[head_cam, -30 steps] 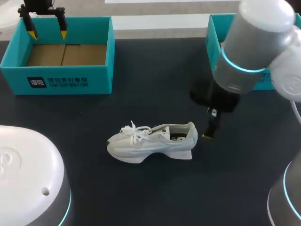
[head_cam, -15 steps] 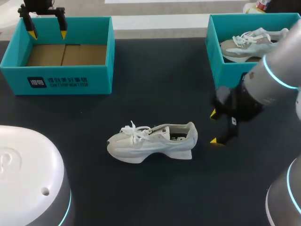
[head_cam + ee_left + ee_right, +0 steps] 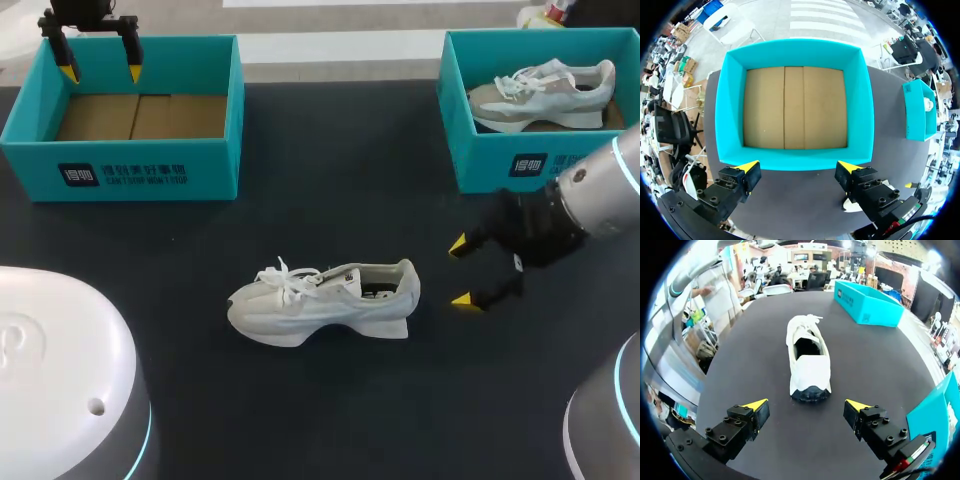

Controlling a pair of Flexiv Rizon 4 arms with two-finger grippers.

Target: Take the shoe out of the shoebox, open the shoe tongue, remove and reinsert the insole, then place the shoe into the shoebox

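Observation:
A white laced shoe (image 3: 322, 301) stands upright in the middle of the dark table, toe to the left, heel to the right. My right gripper (image 3: 463, 272) hangs open just right of the heel, fingers pointing at it; in the right wrist view the shoe (image 3: 809, 359) lies ahead of the open gripper (image 3: 807, 407), heel nearest. My left gripper (image 3: 100, 72) is open above the back edge of the empty teal shoebox (image 3: 130, 115); the left wrist view looks down into that shoebox (image 3: 794, 100) past the open gripper (image 3: 796, 165).
A second teal box (image 3: 500, 110) at the back right holds another pale shoe (image 3: 545, 92). It also shows as a teal box (image 3: 867, 302) close by at the right edge of the right wrist view. My arms' bases fill the near left and right corners.
My right arm has swung back to the right and lowered, turning its gripper to point at the shoe's heel. The shoe and left arm have not moved.

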